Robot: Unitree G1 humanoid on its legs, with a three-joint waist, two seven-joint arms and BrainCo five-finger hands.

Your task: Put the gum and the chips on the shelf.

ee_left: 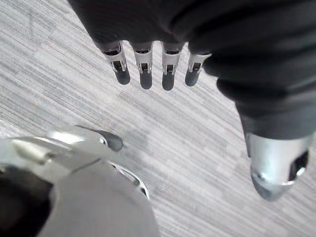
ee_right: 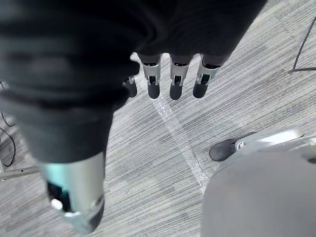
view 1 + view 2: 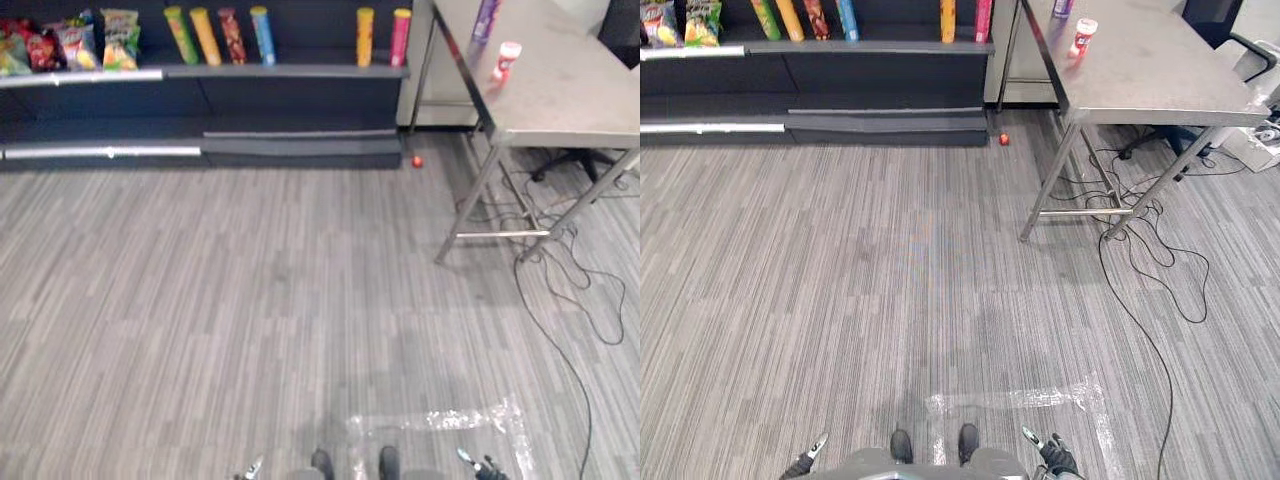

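While upright on the shelf (image 3: pixel 285 71), six tubes (image 3: pixel 263 35).

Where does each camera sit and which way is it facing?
Left eye view: head, looking down and ahead at carpet, shelf, table.
Right eye view: beside it, same scene; left hand, right hand at bottom.
Left wrist view: along open left hand, down at carpet.
Right wrist view: along open right hand, at floor tape.
Both eyes share the gum on the table.

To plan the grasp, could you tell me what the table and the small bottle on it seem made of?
The table looks like brushed metal, probably steel: dull grey sheen, silvery legs. The bottle seems plastic, red and white; too small to be sure.
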